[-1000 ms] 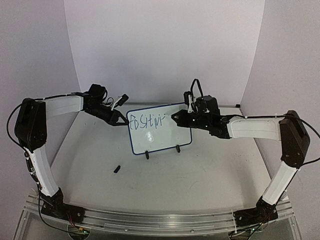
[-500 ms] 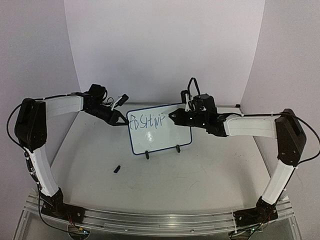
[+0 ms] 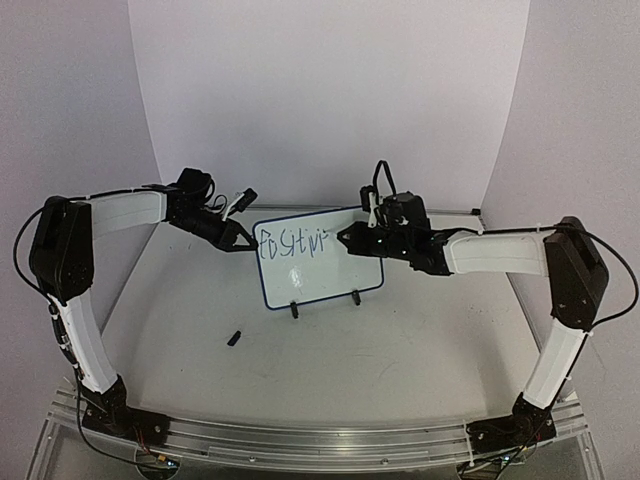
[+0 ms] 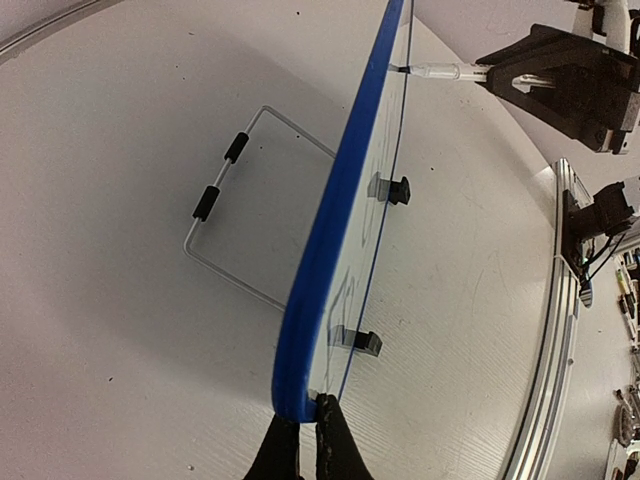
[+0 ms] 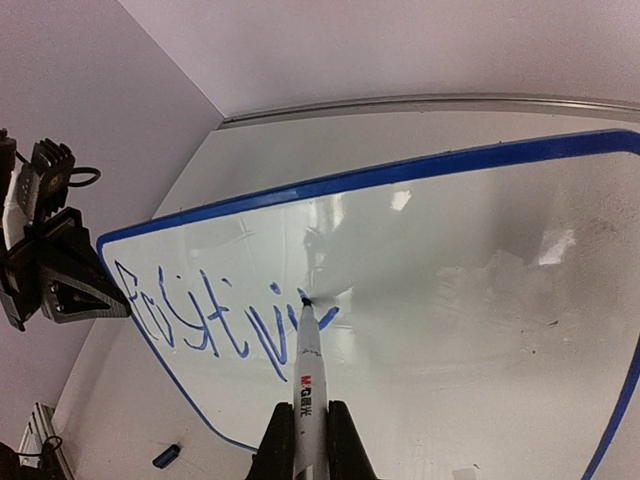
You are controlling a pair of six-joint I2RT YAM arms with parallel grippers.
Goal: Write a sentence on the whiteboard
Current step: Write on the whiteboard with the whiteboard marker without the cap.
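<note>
Whiteboard [image 3: 325,270] stands on its two black feet near the middle of the table [image 3: 420,340], between both arms. The left gripper [image 3: 244,244] is closed tight on the blue frame at the board's left edge. The right gripper [image 3: 346,236] is clamped on a marker [image 5: 308,365], whose tip touches the white surface just after the last blue letter. The sentence [image 5: 220,315] is only partly written, on the upper line. A small dark object [image 3: 233,338] lies on the table in front.
</note>
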